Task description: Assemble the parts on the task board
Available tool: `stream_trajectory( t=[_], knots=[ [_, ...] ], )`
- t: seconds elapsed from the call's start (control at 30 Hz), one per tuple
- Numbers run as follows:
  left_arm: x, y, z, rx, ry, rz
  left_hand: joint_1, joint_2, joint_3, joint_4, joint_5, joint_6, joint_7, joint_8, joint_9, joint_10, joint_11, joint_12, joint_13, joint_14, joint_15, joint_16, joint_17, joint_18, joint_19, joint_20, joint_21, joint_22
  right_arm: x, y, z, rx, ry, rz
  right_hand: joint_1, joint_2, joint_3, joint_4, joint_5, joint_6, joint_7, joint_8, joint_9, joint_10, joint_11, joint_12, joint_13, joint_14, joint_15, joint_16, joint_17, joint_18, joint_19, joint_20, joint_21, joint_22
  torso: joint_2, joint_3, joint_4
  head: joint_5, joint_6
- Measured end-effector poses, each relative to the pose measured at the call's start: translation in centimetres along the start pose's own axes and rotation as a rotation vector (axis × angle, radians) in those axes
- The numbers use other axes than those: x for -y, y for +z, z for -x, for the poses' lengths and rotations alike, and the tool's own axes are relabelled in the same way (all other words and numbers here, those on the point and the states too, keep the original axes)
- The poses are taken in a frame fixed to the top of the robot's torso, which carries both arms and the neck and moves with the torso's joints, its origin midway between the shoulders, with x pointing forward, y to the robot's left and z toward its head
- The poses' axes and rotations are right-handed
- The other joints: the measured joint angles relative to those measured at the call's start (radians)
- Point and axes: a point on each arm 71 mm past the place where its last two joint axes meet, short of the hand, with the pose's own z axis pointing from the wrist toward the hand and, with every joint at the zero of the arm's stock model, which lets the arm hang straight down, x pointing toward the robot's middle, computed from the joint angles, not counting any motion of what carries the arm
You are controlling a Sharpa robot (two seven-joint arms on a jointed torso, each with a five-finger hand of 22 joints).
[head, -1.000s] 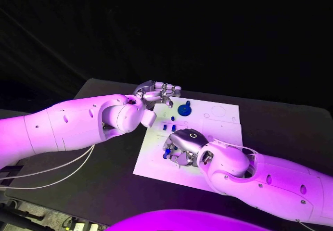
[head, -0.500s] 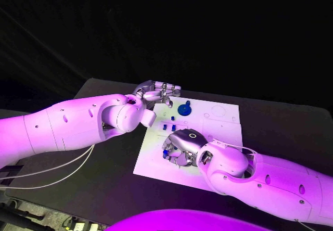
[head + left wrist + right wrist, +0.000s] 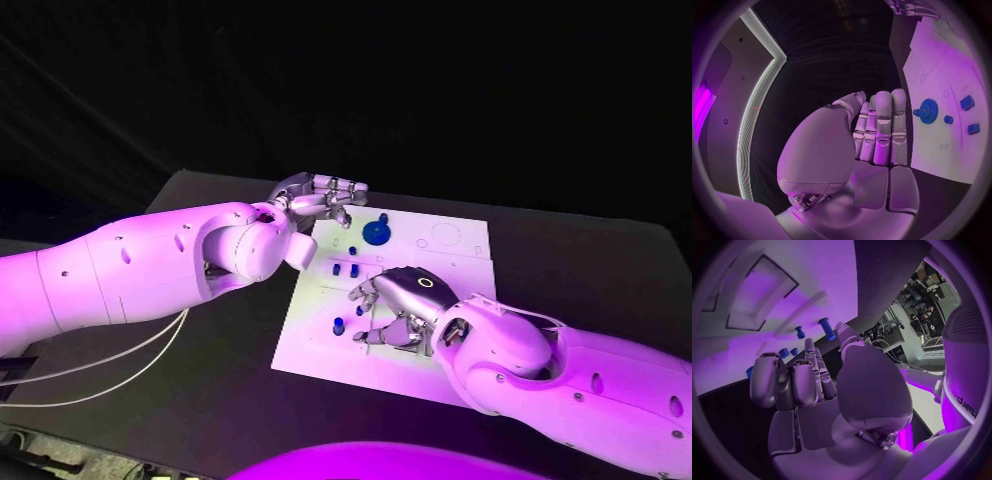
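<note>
The white task board (image 3: 433,275) lies mid-table. On it a blue gear (image 3: 376,232) (image 3: 927,110) sits toward the far edge, two small blue blocks (image 3: 343,268) lie nearer, and a blue peg (image 3: 338,325) (image 3: 826,329) stands near the left edge. My right hand (image 3: 397,312) (image 3: 811,385) hovers over the board just right of the peg, fingers bent down and apart, holding nothing; its thumb tip is close beside the peg. My left hand (image 3: 320,194) (image 3: 876,132) hangs at the board's far left corner, fingers side by side and empty.
The black table (image 3: 216,360) surrounds the board. Outlined recesses (image 3: 447,235) mark the board's far right part. My left forearm (image 3: 159,265) crosses the table's left side, and my right forearm (image 3: 577,370) covers its near right corner.
My right hand has shifted right, off the blue peg, which now stands uncovered on the board. The left hand has kept its place.
</note>
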Motion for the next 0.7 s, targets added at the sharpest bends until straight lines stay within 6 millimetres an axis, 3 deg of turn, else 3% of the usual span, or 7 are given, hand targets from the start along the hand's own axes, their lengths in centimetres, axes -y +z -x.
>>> stream_trajectory(
  t=[0.1, 0.17, 0.27, 0.37, 0.47, 0.5, 0.7],
  knots=[
    [0.0, 0.0, 0.1, 0.002, 0.001, 0.001, 0.000, 0.000, 0.000, 0.000, 0.000, 0.000, 0.000, 0.000, 0.000, 0.000, 0.000, 0.000, 0.000, 0.000, 0.000, 0.000, 0.000, 0.000, 0.000, 0.000, 0.000, 0.000, 1.9, -1.7, 1.8, 0.036, 0.037, -0.040, 0.019, 0.029, -0.045, 0.015, 0.000, 0.050, 0.007, 0.026, 0.012, 0.039, 0.000, 0.045, 0.018, 0.000, 0.000, 0.000, -0.001, 0.000, 0.003, -0.003, 0.009, 0.000, -0.002, -0.0007, -0.0018, -0.021, 0.008],
    [-0.1, 0.0, 0.2, 0.004, 0.001, 0.001, 0.000, 0.000, 0.000, 0.000, 0.000, 0.000, 0.000, 0.000, 0.000, 0.000, 0.000, 0.000, 0.000, 0.000, 0.000, 0.000, 0.000, 0.000, 0.000, 0.000, 0.000, 0.000, 3.3, -2.9, 3.0, 0.051, 0.066, -0.079, 0.038, 0.048, -0.047, 0.015, 0.000, 0.107, 0.002, 0.052, 0.025, 0.126, -0.011, 0.102, 0.044, 0.000, -0.001, 0.001, 0.004, 0.000, 0.009, -0.009, 0.024, 0.000, -0.003, -0.0012, -0.0041, -0.034, 0.012],
    [-0.1, 0.0, 0.3, 0.006, 0.002, 0.003, 0.000, 0.000, 0.000, 0.000, 0.000, 0.000, 0.000, 0.000, 0.000, -0.002, -0.002, 0.000, 0.000, 0.000, 0.000, 0.000, 0.000, 0.000, 0.000, 0.000, 0.000, 0.000, 5.7, -5.1, 4.5, 0.065, 0.117, -0.157, 0.041, 0.051, -0.071, 0.014, 0.000, 0.168, -0.035, 0.084, 0.041, 0.289, -0.056, 0.254, 0.149, 0.001, -0.039, 0.008, 0.018, 0.000, 0.025, -0.033, 0.060, 0.000, -0.007, -0.0013, -0.0096, -0.069, 0.020],
    [-0.2, 0.0, 0.4, 0.008, 0.004, 0.006, 0.000, 0.000, 0.000, 0.000, 0.000, 0.000, 0.000, 0.000, 0.000, -0.004, -0.004, 0.000, 0.000, 0.000, 0.000, 0.000, 0.000, 0.000, 0.000, 0.000, 0.000, 0.000, 7.6, -7.1, 5.3, 0.070, 0.163, -0.232, 0.019, 0.059, -0.101, 0.039, 0.020, 0.200, -0.057, 0.104, 0.060, 0.356, -0.076, 0.638, 0.561, 0.002, -0.056, 0.056, 0.091, 0.000, 0.027, -0.055, 0.131, 0.000, -0.011, -0.0012, -0.0170, -0.101, 0.024],
    [-0.4, 0.0, 0.4, 0.010, 0.005, 0.009, 0.000, 0.000, 0.000, 0.000, 0.000, 0.000, 0.000, 0.000, 0.000, -0.004, -0.004, 0.000, 0.000, 0.000, 0.000, 0.000, 0.000, 0.000, 0.000, 0.000, 0.000, 0.000, 8.7, -8.8, 5.5, 0.067, 0.197, -0.293, -0.017, 0.077, -0.141, 0.079, 0.076, 0.207, -0.064, 0.120, 0.090, 0.356, -0.080, 0.916, 0.854, 0.000, -0.058, 0.107, 0.161, -0.002, 0.026, -0.060, 0.193, 0.000, -0.015, -0.0001, -0.0225, -0.126, 0.025],
    [-0.4, 0.0, 0.4, 0.010, 0.005, 0.010, 0.000, 0.000, 0.000, 0.000, 0.000, 0.000, 0.000, 0.000, 0.000, -0.004, -0.004, 0.000, 0.000, 0.000, 0.000, 0.000, 0.000, 0.000, 0.000, 0.000, 0.000, 0.000, 9.0, -9.2, 5.6, 0.066, 0.203, -0.309, -0.026, 0.085, -0.157, 0.080, 0.084, 0.205, -0.066, 0.128, 0.113, 0.348, -0.080, 0.953, 0.854, 0.000, -0.058, 0.122, 0.166, -0.017, 0.027, -0.063, 0.214, 0.000, -0.016, 0.0002, -0.0239, -0.133, 0.025],
    [-0.6, 0.0, 0.5, 0.012, 0.006, 0.014, 0.000, 0.000, 0.000, 0.000, 0.000, 0.000, 0.000, 0.000, 0.000, -0.004, -0.004, 0.000, 0.000, 0.000, 0.000, 0.000, 0.000, 0.000, 0.000, 0.000, 0.000, 0.000, 9.8, -11.1, 5.3, 0.054, 0.210, -0.394, -0.031, 0.091, -0.184, 0.094, 0.099, 0.205, -0.066, 0.154, 0.173, 0.357, -0.074, 0.972, 0.854, 0.000, -0.058, 0.193, 0.169, -0.017, 0.027, -0.063, 0.280, 0.000, -0.021, 0.0036, -0.0347, -0.158, 0.020]
  ],
)
